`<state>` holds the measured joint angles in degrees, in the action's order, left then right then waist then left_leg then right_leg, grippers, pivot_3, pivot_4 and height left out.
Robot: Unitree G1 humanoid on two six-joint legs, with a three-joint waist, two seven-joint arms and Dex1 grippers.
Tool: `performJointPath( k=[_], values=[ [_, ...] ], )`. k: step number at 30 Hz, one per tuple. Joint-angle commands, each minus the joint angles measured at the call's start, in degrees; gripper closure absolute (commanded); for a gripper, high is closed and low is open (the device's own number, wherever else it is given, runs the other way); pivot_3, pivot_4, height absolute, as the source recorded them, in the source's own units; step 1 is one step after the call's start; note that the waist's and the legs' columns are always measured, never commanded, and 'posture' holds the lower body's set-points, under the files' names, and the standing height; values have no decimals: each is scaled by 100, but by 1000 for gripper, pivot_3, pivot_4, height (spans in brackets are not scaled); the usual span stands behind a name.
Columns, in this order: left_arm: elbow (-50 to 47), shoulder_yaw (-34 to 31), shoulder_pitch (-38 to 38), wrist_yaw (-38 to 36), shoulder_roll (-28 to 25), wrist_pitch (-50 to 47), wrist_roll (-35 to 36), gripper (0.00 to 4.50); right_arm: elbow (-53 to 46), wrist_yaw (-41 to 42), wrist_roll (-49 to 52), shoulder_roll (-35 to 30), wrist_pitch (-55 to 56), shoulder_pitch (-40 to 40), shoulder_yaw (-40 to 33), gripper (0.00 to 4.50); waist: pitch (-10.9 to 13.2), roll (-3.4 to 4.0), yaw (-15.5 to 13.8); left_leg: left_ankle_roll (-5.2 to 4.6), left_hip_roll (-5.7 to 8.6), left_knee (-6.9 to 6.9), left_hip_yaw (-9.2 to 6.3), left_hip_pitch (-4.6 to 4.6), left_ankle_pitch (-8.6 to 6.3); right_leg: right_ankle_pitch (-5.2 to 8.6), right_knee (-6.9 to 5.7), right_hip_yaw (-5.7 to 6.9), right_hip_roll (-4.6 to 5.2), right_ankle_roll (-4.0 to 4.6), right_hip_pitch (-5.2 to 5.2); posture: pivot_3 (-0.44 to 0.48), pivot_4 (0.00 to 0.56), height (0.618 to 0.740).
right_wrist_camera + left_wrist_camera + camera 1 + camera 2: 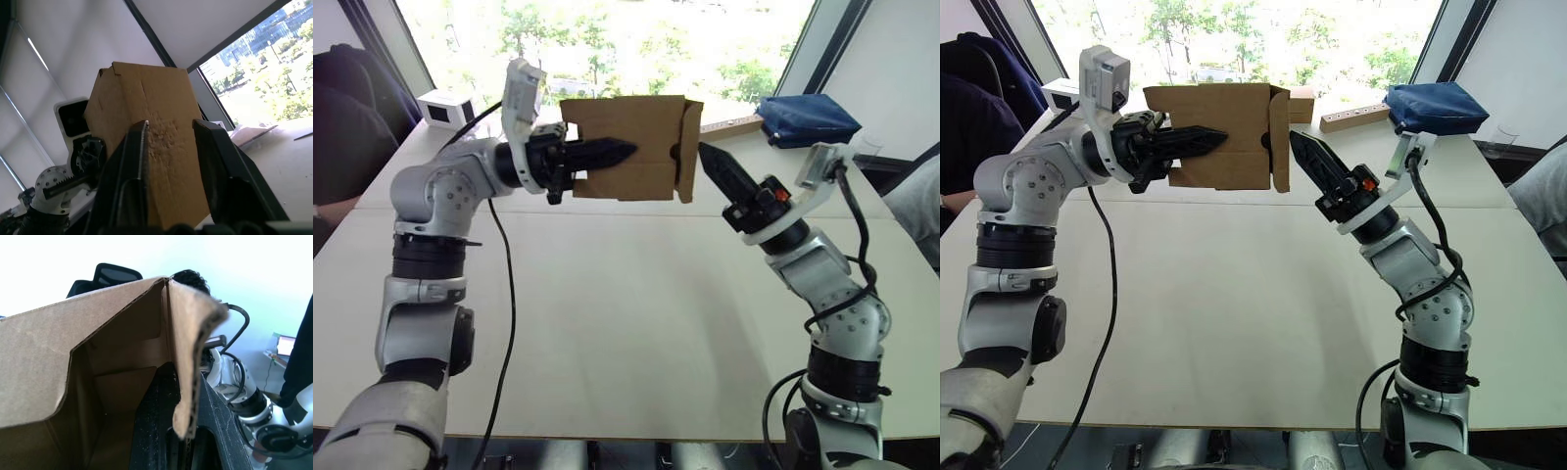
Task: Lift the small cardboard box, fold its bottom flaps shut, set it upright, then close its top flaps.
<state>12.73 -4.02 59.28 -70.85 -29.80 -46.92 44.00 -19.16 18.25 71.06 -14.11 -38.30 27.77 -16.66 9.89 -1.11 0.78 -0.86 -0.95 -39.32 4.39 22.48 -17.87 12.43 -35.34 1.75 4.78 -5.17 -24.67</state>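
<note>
The left gripper [607,153], in the upper middle of the left eye view, pinches a wall of the small cardboard box [631,147], one black finger lying across the outer face and, in the left wrist view, the other inside; the box hangs in the air above the white table [626,294]. The right gripper [713,160], just right of centre, has its fingers spread and its tips at a flap [690,150] folded across the box's right end. Farther out, a blue bag [808,119] lies at the upper right and a white box [445,106] at the upper left.
</note>
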Motion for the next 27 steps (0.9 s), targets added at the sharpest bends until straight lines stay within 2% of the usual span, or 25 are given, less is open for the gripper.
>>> performJointPath(
  k=[1,10,20,27],
  values=[
    [-180,-225,149,36,-68,-38,152,4500,-139,-118,459,180,142,3,-122,2085,0,0,-4,0,0,0,0,1,0,0,0,0,0,0,0,0,150,740],
    [-221,-271,133,100,-52,-87,178,4500,-198,-326,573,467,228,-56,98,2085,0,0,1,0,0,0,-1,0,0,0,-1,0,0,0,0,0,150,740],
    [-277,-288,120,107,-50,-121,199,4500,-205,-666,1508,904,460,-99,-9,2085,0,0,2,0,0,0,-1,0,0,0,0,0,0,0,0,0,150,740],
    [-246,-275,157,94,-57,-114,190,4500,-90,-709,1295,930,571,-97,174,2085,0,1,4,0,0,0,-1,0,0,0,-1,0,0,0,0,0,150,740]
  ],
)
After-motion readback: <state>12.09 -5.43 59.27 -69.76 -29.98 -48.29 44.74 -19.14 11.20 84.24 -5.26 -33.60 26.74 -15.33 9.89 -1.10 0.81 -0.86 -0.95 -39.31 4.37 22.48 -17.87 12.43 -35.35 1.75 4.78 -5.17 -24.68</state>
